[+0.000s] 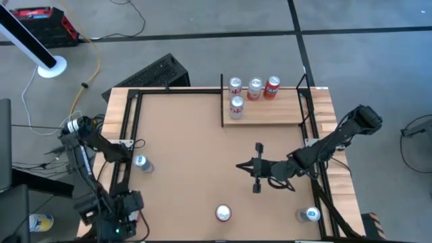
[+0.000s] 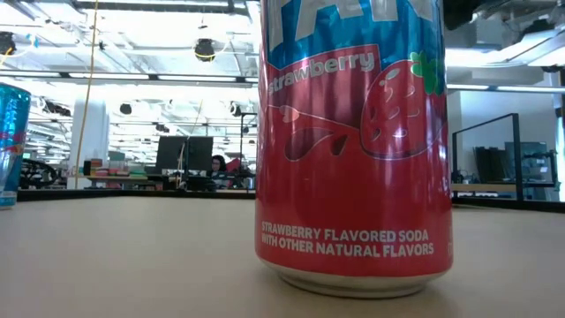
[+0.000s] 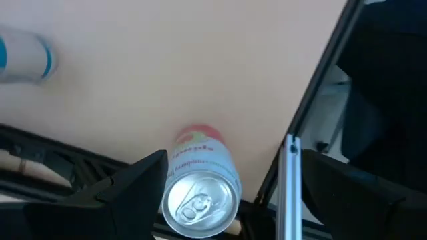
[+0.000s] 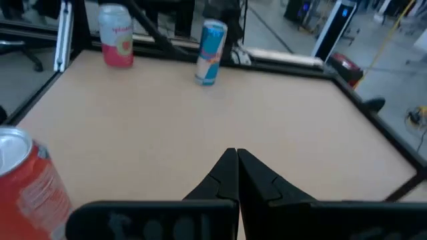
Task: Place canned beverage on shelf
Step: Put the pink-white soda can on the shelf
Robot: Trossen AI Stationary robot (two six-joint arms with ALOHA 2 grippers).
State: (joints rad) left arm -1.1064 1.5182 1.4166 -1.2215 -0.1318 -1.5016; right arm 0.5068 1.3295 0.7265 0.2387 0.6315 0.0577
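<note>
Reading "STRAWBERRY FLAVORED SODA" on red can (image 2: 353,141); right hand (image 1: 256,169) pressed together, left hand (image 1: 115,219) apart.

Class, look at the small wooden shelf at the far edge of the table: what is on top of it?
Four cans stand upright on the shelf: three in a back row, one in front. Anything under the board is hidden.

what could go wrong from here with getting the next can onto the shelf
1. The shelf already holds four cans bunched at its left end; a can set down close by could knock them over.
2. The right claw is shut, empty, mid-table; it must open before any grasp.
3. The open left claw hovers by the table's front edge above the white-and-pink can; a sloppy grab might push it off.
</note>
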